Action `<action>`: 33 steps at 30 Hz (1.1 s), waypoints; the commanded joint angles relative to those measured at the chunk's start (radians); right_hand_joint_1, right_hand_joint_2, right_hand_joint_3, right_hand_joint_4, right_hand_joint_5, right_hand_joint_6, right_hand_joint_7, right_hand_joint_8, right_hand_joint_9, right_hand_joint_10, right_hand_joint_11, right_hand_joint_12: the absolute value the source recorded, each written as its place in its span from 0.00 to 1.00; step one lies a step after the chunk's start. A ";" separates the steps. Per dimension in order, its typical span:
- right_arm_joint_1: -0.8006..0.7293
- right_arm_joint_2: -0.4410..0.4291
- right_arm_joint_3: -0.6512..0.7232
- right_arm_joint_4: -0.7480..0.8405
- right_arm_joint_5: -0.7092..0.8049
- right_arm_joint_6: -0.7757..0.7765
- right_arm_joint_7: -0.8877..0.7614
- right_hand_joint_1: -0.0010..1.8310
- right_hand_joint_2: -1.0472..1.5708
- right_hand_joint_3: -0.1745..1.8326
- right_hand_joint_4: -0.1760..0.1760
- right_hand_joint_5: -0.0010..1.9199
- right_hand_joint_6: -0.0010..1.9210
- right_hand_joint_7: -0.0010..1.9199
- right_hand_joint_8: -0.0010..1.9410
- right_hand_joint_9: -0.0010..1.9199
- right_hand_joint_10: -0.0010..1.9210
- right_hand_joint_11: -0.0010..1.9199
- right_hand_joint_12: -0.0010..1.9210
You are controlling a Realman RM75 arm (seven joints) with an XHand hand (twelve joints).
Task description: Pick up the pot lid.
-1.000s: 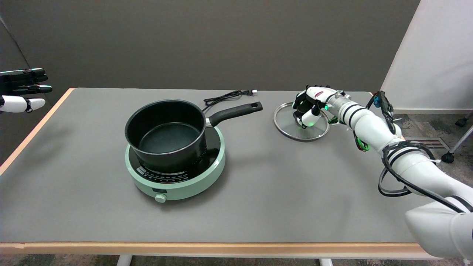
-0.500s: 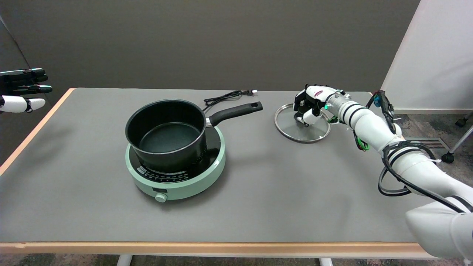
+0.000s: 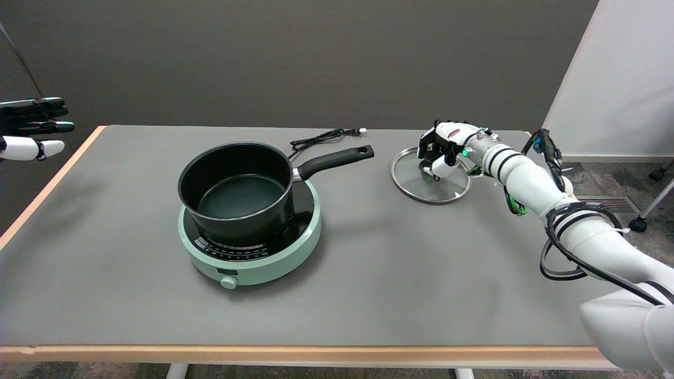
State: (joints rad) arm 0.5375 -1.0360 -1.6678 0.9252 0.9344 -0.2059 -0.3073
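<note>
- Lid (image 3: 421,185): glass with a metal rim, laid on the table (image 3: 368,273) at the far right, near the far and right edges.
- Right hand (image 3: 441,151): fingers are curled around the knob at the lid's centre, which is gripped.
- Pot (image 3: 237,190): black, uncovered, set on a green hotplate (image 3: 253,258) left of centre; its handle is pointed toward the lid, with a gap between.
- Cord (image 3: 324,138): coiled by the far edge.
- Open grey surface is seen along the near side.
</note>
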 commanded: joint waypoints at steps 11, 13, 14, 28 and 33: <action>-0.014 0.029 0.006 0.160 0.005 0.003 0.003 0.73 0.77 0.32 1.00 0.35 0.53 0.43 0.70 0.40 0.83 0.27 0.97; -0.017 0.030 0.006 0.174 0.005 0.003 0.003 0.73 0.77 0.32 1.00 0.35 0.53 0.43 0.70 0.39 0.83 0.27 0.97; -0.017 0.032 0.006 0.182 0.005 0.001 0.003 0.73 0.77 0.32 1.00 0.35 0.53 0.43 0.70 0.39 0.83 0.27 0.97; -0.032 0.043 0.066 0.242 0.006 -0.037 0.007 0.73 0.76 0.34 1.00 0.34 0.56 0.43 0.71 0.39 0.87 0.27 0.96; -0.016 0.060 0.084 0.280 0.010 -0.055 0.008 0.73 0.76 0.35 1.00 0.35 0.57 0.43 0.72 0.39 0.88 0.28 0.96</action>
State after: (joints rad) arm 0.5139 -1.0040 -1.6339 1.1127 0.9380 -0.2213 -0.3028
